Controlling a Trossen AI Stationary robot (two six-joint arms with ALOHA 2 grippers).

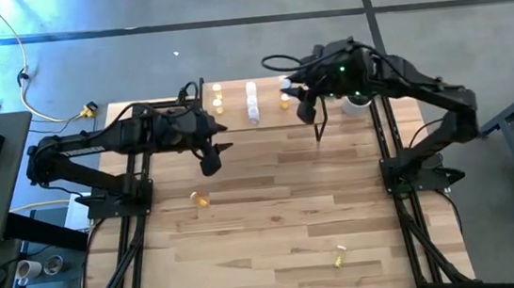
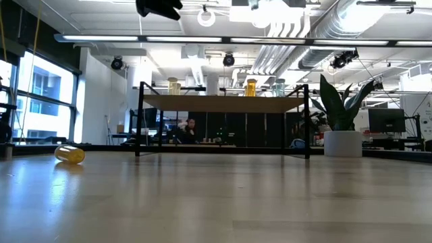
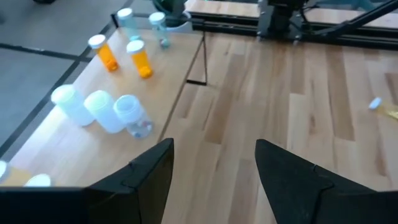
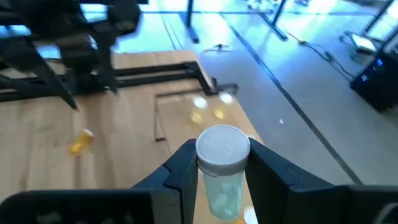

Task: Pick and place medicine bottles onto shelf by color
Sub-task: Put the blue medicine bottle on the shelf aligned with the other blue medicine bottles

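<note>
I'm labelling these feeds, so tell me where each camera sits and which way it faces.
High: overhead, straight down on table; both arms, shelf.
Low: table height, level toward shelf; one arm's tip at top.
Left wrist: past open jaws toward shelf's white bottles.
Right wrist: jaws shut on clear bottle, facing left arm.
Shared: high and low show fallen yellow bottle.

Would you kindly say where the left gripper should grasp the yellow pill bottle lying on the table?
Probably across its round body mid-length, from straight above: the yellow pill bottle lies on its side on the bare wooden table, clear of neighbours. The left gripper, open, hangs nearby.
</note>
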